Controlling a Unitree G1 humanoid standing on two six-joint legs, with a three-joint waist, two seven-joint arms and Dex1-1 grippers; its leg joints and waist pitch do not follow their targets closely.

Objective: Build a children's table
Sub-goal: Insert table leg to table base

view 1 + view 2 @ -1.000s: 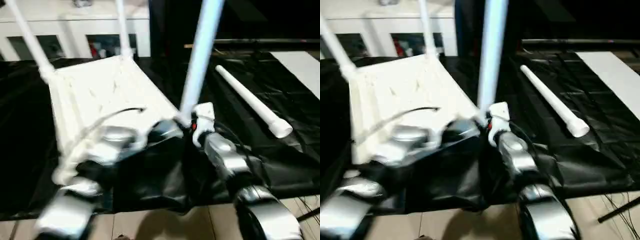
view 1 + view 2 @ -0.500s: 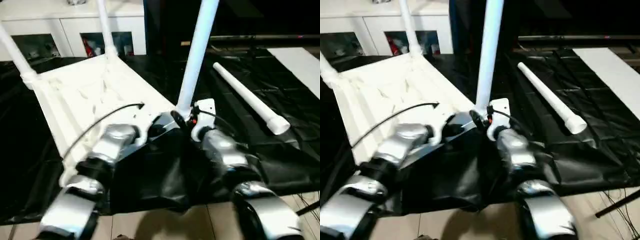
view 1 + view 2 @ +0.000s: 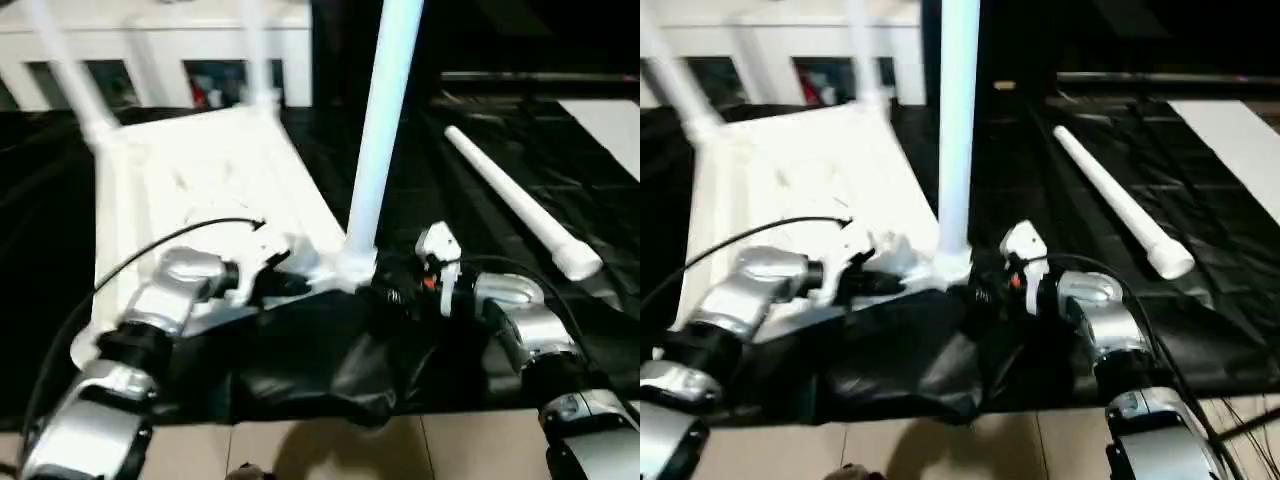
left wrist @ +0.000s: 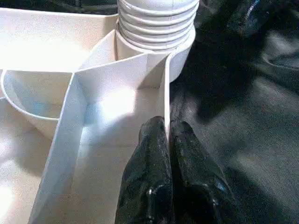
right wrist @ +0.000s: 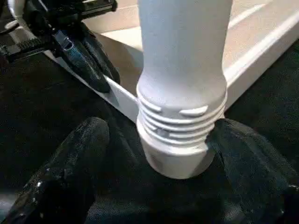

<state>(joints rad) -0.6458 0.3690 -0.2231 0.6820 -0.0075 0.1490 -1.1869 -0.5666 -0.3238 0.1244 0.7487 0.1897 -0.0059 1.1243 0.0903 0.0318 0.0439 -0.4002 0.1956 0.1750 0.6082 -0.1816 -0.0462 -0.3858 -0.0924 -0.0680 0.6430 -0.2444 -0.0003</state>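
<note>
Now table rim [image 4: 164, 100] between left fingers [image 4: 150, 177] (leg [image 5: 184, 70] between right's).

I work in what looks like a home room: a white cabinet [image 3: 150, 50] with glass doors behind, pale wood floor [image 3: 330, 450], black sheeting [image 3: 330, 360] spread over the worktable.

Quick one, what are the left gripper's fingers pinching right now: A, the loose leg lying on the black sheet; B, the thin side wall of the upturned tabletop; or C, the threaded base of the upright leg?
B: the left gripper has its fingers shut on the tabletop's side wall, just short of the upright leg.
</note>
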